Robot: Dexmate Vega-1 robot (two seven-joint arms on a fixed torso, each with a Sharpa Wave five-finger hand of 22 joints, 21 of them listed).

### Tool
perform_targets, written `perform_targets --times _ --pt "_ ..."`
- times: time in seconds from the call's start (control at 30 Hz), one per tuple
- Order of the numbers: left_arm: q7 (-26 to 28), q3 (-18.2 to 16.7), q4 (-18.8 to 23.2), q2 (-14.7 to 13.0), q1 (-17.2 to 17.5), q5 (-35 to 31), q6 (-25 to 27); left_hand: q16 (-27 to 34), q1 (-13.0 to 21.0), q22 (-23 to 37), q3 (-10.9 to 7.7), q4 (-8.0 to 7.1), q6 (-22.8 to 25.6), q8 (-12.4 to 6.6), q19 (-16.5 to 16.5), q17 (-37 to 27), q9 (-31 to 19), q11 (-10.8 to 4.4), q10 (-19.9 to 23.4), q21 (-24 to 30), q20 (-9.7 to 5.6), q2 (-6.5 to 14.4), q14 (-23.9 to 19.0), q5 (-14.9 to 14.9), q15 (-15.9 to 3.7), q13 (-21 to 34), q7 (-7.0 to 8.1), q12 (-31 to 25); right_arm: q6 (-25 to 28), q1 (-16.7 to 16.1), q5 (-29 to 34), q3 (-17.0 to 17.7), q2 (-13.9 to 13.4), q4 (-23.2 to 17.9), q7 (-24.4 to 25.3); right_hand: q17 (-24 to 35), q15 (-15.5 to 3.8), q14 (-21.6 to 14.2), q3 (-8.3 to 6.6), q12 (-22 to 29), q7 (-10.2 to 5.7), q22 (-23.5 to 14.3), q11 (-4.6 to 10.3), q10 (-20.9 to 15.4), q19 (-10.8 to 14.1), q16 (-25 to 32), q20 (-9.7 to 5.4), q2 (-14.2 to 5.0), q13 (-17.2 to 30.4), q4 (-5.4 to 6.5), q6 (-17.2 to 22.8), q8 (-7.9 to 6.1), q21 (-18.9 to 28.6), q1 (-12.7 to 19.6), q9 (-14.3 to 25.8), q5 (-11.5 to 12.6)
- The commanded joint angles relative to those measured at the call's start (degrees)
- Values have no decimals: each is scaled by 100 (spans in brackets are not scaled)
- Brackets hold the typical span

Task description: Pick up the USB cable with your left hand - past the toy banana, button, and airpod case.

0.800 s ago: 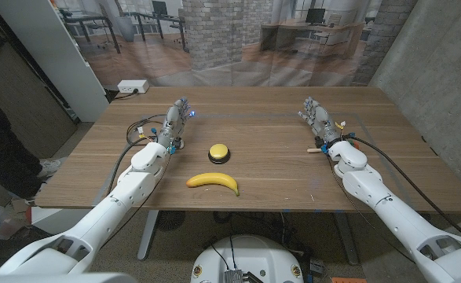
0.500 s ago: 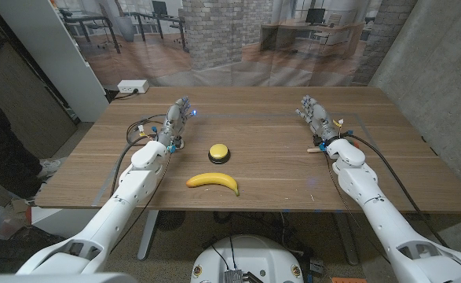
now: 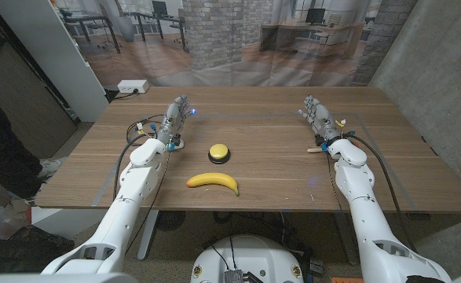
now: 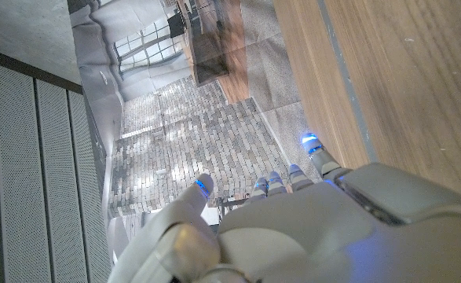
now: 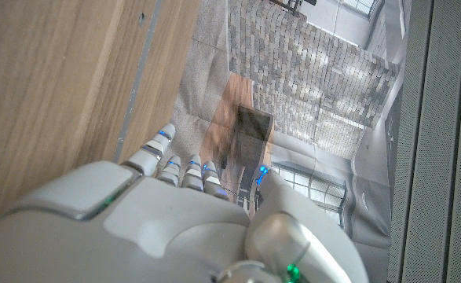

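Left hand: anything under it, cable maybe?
Head view shows the left hand raised above the table, holding nothing. Multicoloured wires lie beside its wrist; whether they are the USB cable is unclear. The spot directly under the hand is covered.

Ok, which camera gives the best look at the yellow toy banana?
The head view: the curved yellow toy banana lies whole and unobstructed near the wooden table's front edge. Both wrist views look along table edge toward the backdrop instead.
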State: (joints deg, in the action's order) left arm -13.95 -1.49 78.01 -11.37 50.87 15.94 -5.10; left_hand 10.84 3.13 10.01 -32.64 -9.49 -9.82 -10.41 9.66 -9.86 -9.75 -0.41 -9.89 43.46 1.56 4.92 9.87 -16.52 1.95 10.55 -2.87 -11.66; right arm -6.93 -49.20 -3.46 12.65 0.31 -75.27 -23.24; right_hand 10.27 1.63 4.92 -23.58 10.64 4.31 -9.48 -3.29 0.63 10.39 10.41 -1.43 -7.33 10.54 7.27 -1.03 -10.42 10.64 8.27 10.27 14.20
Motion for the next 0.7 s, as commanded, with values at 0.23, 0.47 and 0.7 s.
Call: perform_targets --times 0.23,0.47,0.7 --pt "-32 -603 631 557 58 -769 938 101 112 11 -39 116 -372 -57 621 -12 -21 99 -313 -12 158 389 311 0 163 7 -85 -54 8 209 816 830 707 116 -603 30 -2 41 -52 47 48 -25 -62 -16 40 40 4 -95 20 -12 -8 -45 35 11 23 10" --pt "37 -676 895 629 45 -951 1376 126 197 12 -59 204 -224 -83 516 -10 -23 162 -203 -21 216 334 117 25 199 7 -130 -79 -10 258 910 949 786 169 -674 30 -5 40 -57 46 53 -25 -61 -14 40 40 6 -94 20 -14 -10 -44 35 10 23 8" --pt "99 -730 1102 685 21 -1090 1750 148 300 15 -92 302 -54 -107 418 -9 -27 221 -43 -39 279 303 -103 59 240 9 -186 -117 -22 289 970 1022 832 210 -719 30 -6 39 -59 45 57 -25 -61 -12 40 41 5 -90 20 -15 -8 -45 35 6 24 6"
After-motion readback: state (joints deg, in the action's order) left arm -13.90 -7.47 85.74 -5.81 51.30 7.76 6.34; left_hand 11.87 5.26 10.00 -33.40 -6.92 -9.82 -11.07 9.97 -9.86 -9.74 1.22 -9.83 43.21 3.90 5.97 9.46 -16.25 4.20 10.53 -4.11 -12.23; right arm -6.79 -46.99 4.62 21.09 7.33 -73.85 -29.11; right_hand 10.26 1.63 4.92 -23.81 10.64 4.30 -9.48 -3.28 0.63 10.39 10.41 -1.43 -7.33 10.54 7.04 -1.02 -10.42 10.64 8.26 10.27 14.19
